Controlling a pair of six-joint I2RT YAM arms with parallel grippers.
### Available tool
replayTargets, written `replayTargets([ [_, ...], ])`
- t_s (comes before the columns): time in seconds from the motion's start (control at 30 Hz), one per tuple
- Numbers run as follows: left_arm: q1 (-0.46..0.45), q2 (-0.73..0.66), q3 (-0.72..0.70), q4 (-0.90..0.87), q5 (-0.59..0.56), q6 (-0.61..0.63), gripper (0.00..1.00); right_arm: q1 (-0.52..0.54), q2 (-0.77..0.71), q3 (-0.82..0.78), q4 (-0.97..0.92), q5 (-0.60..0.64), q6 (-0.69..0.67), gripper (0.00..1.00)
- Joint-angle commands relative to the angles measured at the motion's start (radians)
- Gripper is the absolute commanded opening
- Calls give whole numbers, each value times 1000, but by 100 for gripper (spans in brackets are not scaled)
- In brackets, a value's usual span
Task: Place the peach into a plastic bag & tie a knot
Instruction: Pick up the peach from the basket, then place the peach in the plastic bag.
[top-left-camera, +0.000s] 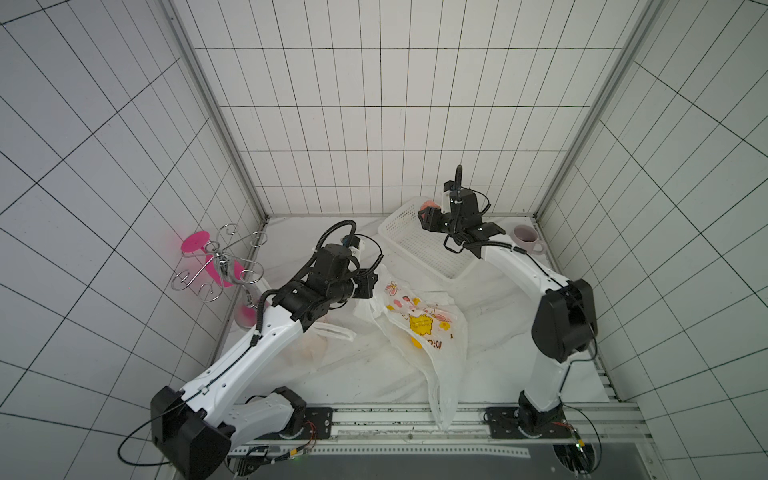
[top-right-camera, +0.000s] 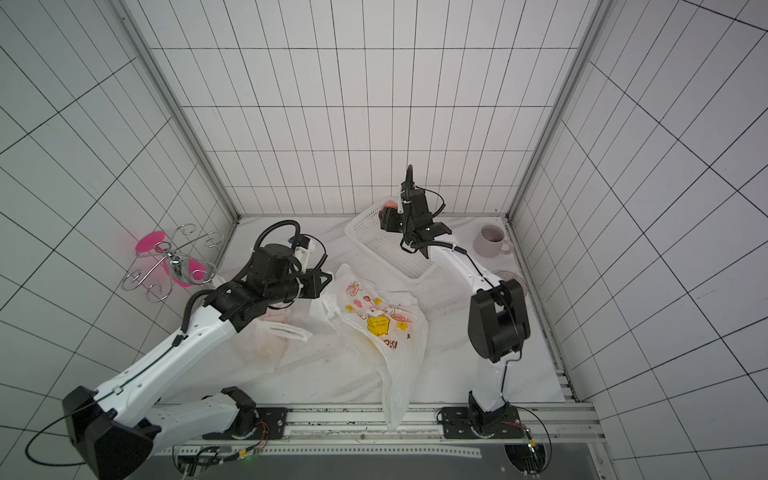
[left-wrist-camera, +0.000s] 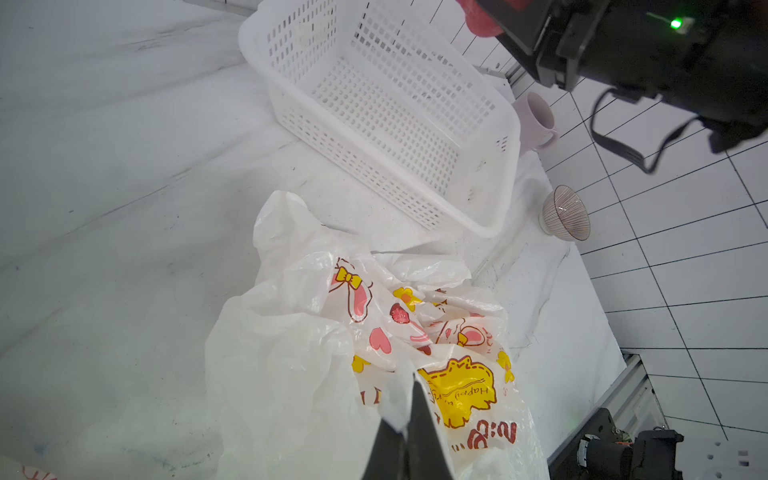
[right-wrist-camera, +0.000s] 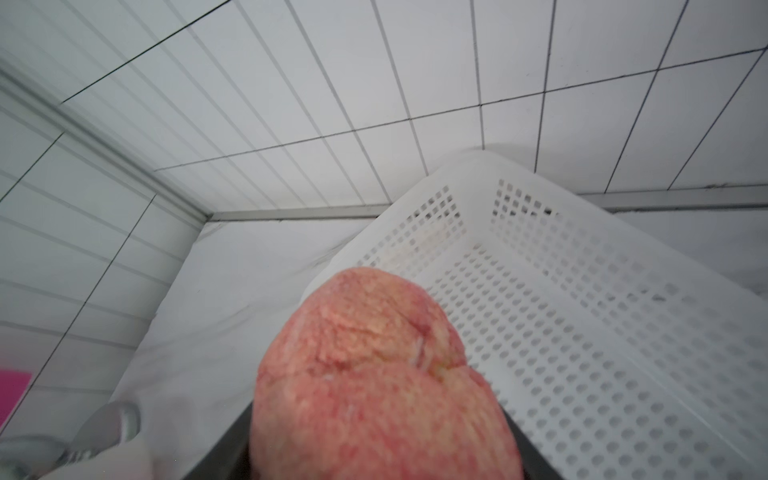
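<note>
The right wrist view alone shows the round, pink-red mottled peach (right-wrist-camera: 382, 374) closely: blotchy skin with yellowish patches and a crease across its crown. In both top views it is only a small pink patch (top-left-camera: 430, 204) beyond the black wrist. The left wrist view catches just a red edge (left-wrist-camera: 482, 20).

The peach sits between the jaws of the right gripper (top-left-camera: 428, 214), which are clamped on its two sides. Below and beyond those jaws lies the white perforated plastic basket (right-wrist-camera: 582, 332). The right arm rises from its base, bends at a high elbow and reaches forward over the basket's far corner.

The left gripper (left-wrist-camera: 409, 415) has its jaws together, pinching a fold of the white translucent plastic bag (left-wrist-camera: 291, 353) printed with rabbits, hearts and a yellow label. The bag spreads away from those jaws across the marble-patterned tabletop (left-wrist-camera: 124, 166). The left arm stretches low and diagonally toward the bag.
</note>
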Motion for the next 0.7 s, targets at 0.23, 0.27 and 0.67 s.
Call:
replayTargets([
  [0.23, -42, 17, 123, 34, 63, 41, 0, 400, -650, -545, -255, -48, 118, 22],
  [0.27, -48, 19, 127, 35, 62, 42, 0, 447, -683, -564, -292, -40, 141, 21],
  [0.67, -92, 24, 124, 78, 78, 23, 0, 673, -522, -557, -338, 44, 102, 15],
])
